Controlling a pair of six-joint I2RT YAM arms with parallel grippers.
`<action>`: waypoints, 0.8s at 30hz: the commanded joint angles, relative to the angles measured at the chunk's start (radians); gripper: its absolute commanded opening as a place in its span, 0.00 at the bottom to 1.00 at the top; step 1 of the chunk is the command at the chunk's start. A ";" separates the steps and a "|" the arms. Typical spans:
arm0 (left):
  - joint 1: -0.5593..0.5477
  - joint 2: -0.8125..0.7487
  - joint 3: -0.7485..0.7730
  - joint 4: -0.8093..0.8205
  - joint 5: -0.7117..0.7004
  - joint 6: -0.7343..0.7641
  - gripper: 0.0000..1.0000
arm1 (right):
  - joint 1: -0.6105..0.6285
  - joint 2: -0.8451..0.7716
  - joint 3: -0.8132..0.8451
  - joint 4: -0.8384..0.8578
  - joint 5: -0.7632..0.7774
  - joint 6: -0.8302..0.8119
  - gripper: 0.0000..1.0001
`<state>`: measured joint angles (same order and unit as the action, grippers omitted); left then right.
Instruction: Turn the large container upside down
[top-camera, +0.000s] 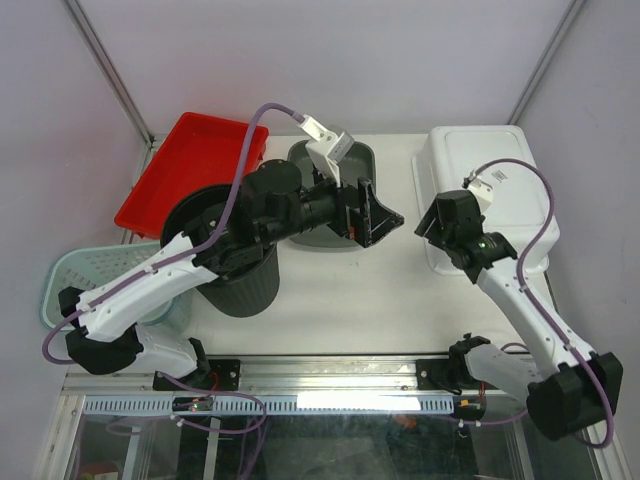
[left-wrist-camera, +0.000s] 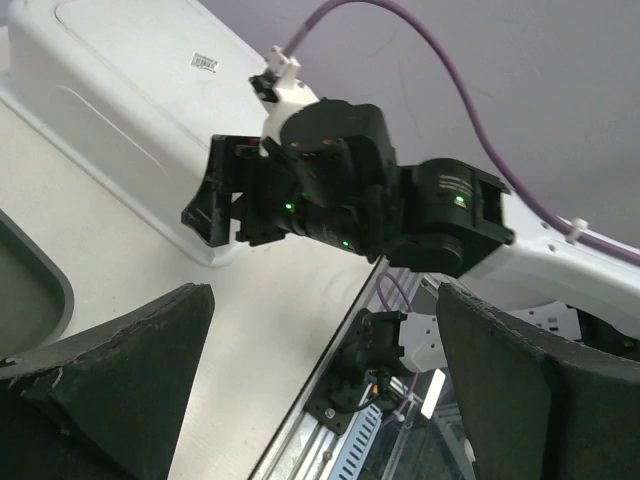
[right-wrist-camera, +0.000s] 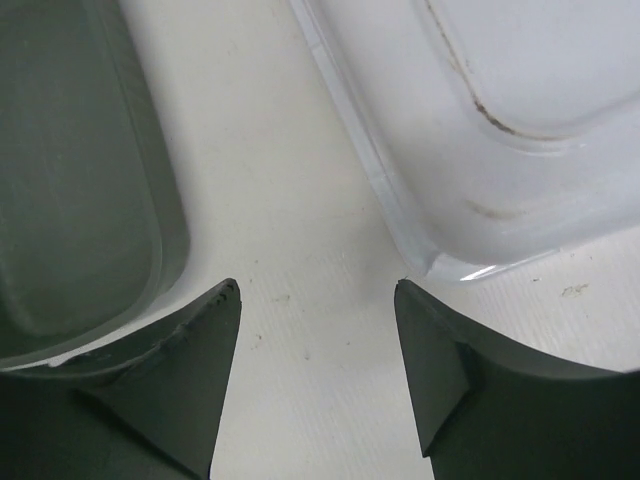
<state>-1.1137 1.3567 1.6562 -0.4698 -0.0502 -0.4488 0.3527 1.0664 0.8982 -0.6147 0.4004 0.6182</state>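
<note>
1. Pale walls are seen around a white table (top-camera: 350, 290), at whose near edge both arms are bolted.
2. The large white container (top-camera: 470, 150) is set at the table's far right, with a flat, labelled face turned upward and its flared rim laid on the surface.
3. The right gripper (right-wrist-camera: 315, 295) is held just off that container's near-left corner, its fingers spread wide with nothing gripped and only bare table seen between them.
4. The left gripper (top-camera: 378, 215) is held over the right edge of a grey tub (top-camera: 298, 158), likewise spread wide and empty.
5. A red tray (top-camera: 195, 160), a black bin (top-camera: 245, 285) and a green basket (top-camera: 75, 275) are placed at the left.
</note>
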 joint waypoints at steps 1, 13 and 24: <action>-0.013 0.032 0.037 0.041 0.018 0.022 0.99 | 0.005 -0.123 -0.065 -0.015 -0.012 0.049 0.66; -0.013 0.051 -0.013 0.042 -0.010 -0.010 0.99 | -0.104 -0.244 -0.187 -0.089 0.113 0.104 0.72; -0.013 0.132 -0.021 0.009 -0.055 0.013 0.99 | -0.408 -0.220 -0.198 0.229 -0.249 -0.182 0.63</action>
<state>-1.1141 1.4387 1.6001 -0.4713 -0.0582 -0.4564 -0.0082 0.8284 0.6666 -0.5930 0.2897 0.5495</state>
